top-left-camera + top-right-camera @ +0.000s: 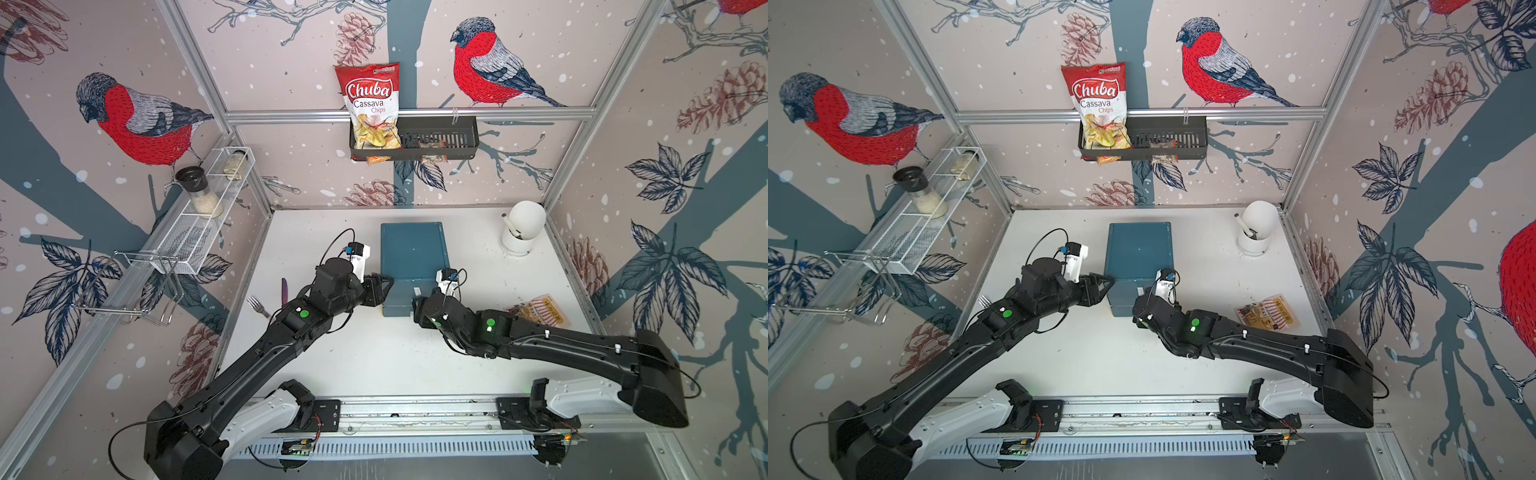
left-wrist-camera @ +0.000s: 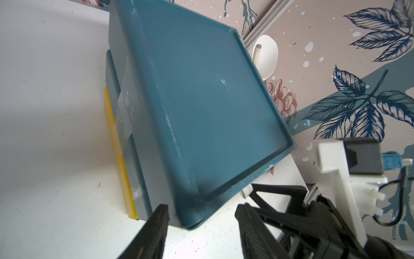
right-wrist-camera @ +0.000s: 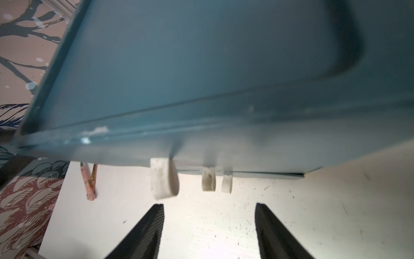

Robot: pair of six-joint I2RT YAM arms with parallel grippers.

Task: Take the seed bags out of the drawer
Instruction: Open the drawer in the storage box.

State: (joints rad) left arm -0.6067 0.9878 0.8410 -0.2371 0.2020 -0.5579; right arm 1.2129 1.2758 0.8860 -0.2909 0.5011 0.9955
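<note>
Both the left gripper [image 2: 201, 209] and the right gripper [image 3: 209, 205] are open and empty, so a pull on the white loop handle [image 3: 164, 179] may drag the whole blue plastic drawer box [image 1: 411, 257]. One orange-yellow striped seed bag [image 1: 540, 312] lies on the white tabletop [image 1: 374, 353]. The other seed bags are hidden.

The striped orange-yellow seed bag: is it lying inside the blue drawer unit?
No, in a top view the striped seed bag lies flat on the white table, apart from the blue drawer unit.
</note>
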